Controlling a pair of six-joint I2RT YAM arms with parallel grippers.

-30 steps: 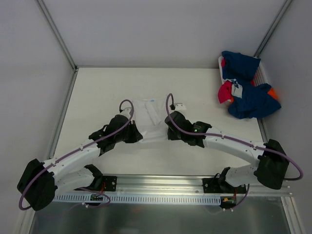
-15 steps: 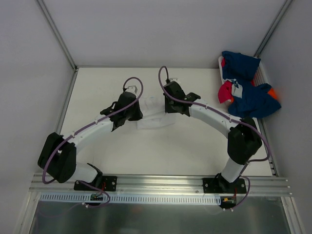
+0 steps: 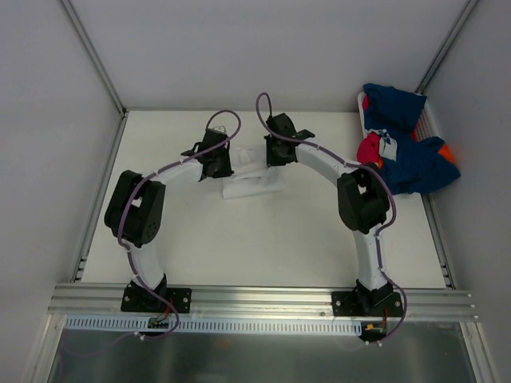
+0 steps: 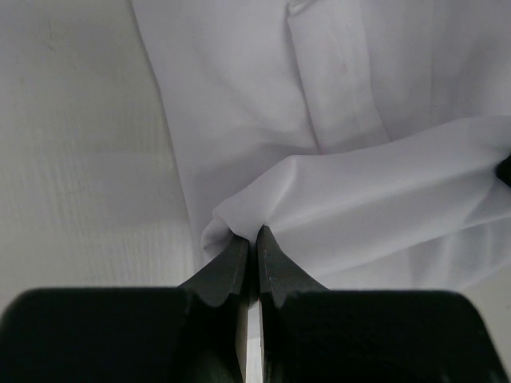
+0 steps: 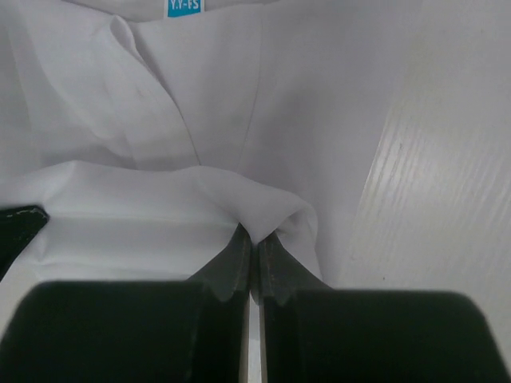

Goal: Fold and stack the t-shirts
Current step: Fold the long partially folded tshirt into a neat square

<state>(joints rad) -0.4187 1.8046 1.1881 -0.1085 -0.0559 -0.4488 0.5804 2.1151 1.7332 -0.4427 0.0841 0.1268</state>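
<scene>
A white t-shirt (image 3: pixel 254 183) lies on the table, partly folded over itself, between both arms. My left gripper (image 4: pixel 252 231) is shut on a pinched corner of the white t-shirt (image 4: pixel 351 120), and the lifted edge stretches off to the right. My right gripper (image 5: pixel 256 236) is shut on the other corner of the same shirt (image 5: pixel 239 96), whose blue neck label (image 5: pixel 184 7) shows at the top. In the top view both grippers, left (image 3: pixel 217 165) and right (image 3: pixel 277 153), sit over the shirt's far part. Navy and pinkish-red t-shirts (image 3: pixel 407 152) lie heaped at the back right.
The heap of shirts rests in a white basket (image 3: pixel 431 120) against the right wall, with a bit of orange (image 3: pixel 449 152) showing. Metal frame posts stand at the back corners, and a rail (image 3: pixel 263 299) runs along the near edge.
Both arms have stretched away from the near edge toward the back, carrying the shirt's near edge over the rest of it. Both grippers stayed shut on the cloth.
</scene>
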